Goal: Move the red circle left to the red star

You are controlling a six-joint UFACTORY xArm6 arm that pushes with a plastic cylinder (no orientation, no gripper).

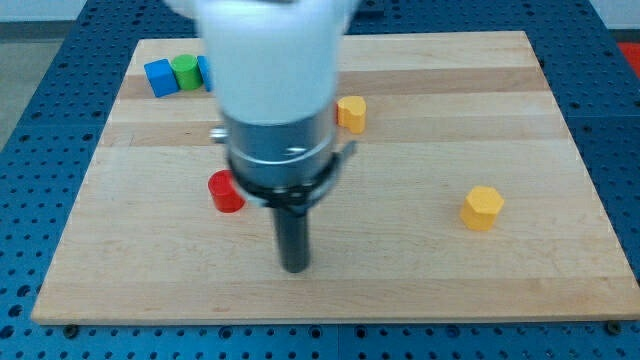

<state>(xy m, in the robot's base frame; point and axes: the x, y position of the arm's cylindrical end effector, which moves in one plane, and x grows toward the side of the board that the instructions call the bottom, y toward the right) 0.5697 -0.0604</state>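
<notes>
The red circle (225,192) is a short red cylinder on the wooden board (420,260), left of centre. My tip (296,268) is the lower end of the dark rod; it rests on the board below and to the right of the red circle, clearly apart from it. No red star shows; the arm's white and grey body (275,90) hides the board's upper middle.
A blue block (159,77) and a green block (185,71) sit at the top left, with another blue piece (204,70) partly behind the arm. A yellow block (351,113) lies right of the arm. A yellow hexagon (482,207) lies at the right.
</notes>
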